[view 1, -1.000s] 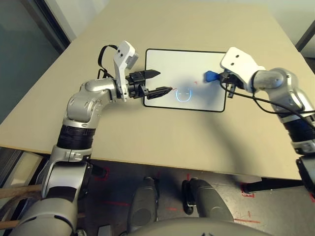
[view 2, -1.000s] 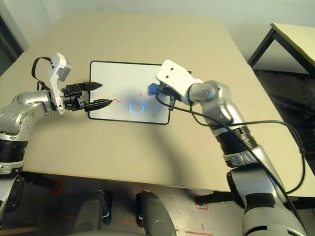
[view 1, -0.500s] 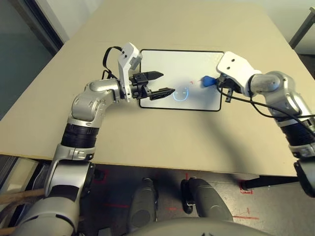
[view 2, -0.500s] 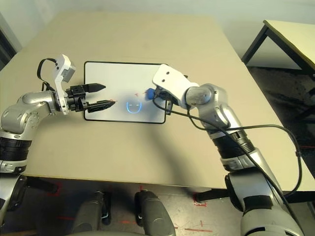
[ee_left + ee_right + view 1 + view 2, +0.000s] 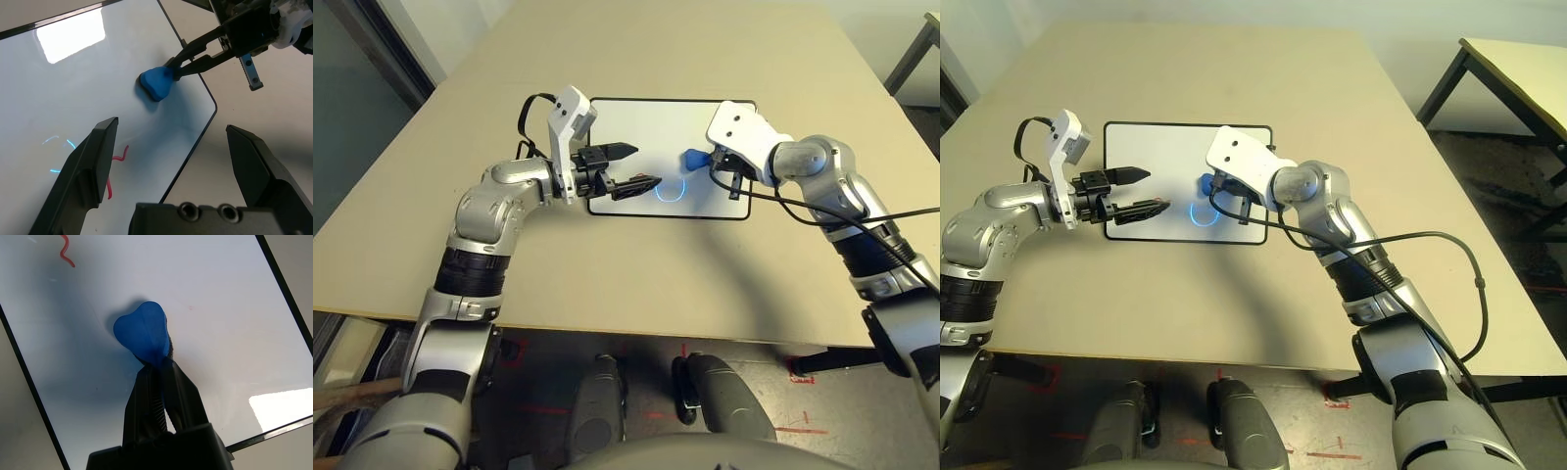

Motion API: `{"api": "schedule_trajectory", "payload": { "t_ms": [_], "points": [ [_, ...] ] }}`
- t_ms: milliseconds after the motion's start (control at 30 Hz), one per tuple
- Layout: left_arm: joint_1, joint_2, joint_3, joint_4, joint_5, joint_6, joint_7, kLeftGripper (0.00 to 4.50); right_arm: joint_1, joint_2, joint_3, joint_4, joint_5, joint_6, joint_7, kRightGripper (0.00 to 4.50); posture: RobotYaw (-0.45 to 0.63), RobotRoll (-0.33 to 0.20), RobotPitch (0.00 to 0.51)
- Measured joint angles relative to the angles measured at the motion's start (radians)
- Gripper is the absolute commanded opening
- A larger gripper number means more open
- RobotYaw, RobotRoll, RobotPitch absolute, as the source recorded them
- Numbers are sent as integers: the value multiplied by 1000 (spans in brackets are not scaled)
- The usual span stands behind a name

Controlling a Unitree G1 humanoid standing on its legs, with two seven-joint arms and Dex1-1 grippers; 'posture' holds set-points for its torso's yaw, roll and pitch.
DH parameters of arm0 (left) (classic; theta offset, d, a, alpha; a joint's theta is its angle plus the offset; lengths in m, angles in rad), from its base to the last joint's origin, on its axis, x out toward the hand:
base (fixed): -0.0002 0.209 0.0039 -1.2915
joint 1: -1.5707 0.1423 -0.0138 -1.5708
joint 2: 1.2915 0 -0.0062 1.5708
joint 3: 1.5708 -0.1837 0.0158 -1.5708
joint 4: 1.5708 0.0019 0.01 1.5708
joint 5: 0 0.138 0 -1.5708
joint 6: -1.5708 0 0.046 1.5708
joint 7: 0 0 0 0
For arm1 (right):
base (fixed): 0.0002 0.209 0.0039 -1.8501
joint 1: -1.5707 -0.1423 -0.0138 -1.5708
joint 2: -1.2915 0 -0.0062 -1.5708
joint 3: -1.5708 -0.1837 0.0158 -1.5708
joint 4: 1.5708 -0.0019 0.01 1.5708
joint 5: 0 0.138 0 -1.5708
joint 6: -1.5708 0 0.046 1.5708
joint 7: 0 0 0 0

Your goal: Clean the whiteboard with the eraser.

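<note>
This looks like a robotics lab or test room. A plain beige counter [image 5: 607, 264] stands on a grey floor [image 5: 803, 411] marked with red tape crosses [image 5: 806, 380], well below and behind the fingers. A second bare table [image 5: 1518, 73] stands off to the right, beside a plain pale wall [image 5: 1234, 12].
</note>
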Motion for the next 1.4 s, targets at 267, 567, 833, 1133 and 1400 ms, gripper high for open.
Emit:
{"api": "schedule_trajectory", "payload": {
  "t_ms": [267, 567, 833, 1133, 1400],
  "points": [
    [-7, -2, 0, 12, 1, -4, -4, 4500, 28, -134, -47, -28, 2, 2, 26, 2, -125, 0, 151],
    [-22, -10, -2, 25, 2, -14, -10, 4500, 44, -51, -47, -74, -1, 71, 24, 2, -105, 0, 150],
    [-21, -4, -2, 21, 1, -12, -11, 4500, 35, 98, 16, -70, -3, 91, 16, 2, -82, 0, 151],
    [-4, 2, -2, -1, -1, 3, -6, 4500, -76, 157, 27, 87, -2, 32, -30, 2, -80, 0, 153],
    [2, 0, -2, -15, -6, 8, 1, 4500, -145, 130, 2, 166, -1, 11, -72, 2, -96, 0, 156]
  ]
}}
